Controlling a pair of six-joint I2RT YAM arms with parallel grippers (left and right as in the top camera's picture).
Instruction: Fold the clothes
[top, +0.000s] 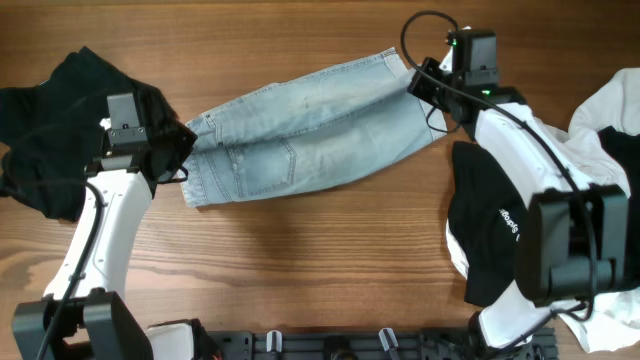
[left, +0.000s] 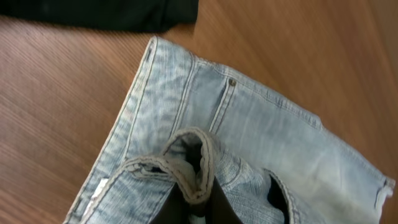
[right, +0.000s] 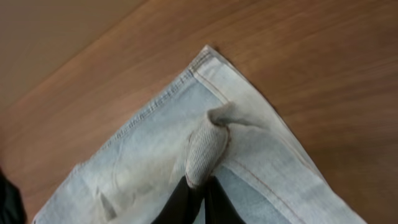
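Across the wooden worktop (top: 320, 280) denim jeans (top: 300, 130), judged soft but heavy, are spread. The waistband (left: 193, 168) is pinched in the left tool (top: 178, 152), the leg hem (right: 208, 146) in the right tool (top: 422, 84); thick seams are judged good holds.

Wooden table (top: 330, 260), brown grain, black mounting rail (top: 340, 345) along its near edge

Faded, matt denim jeans (top: 300, 125) with stitched seams, smooth grained wood table (top: 330, 260), soft black cloth (top: 45, 100)
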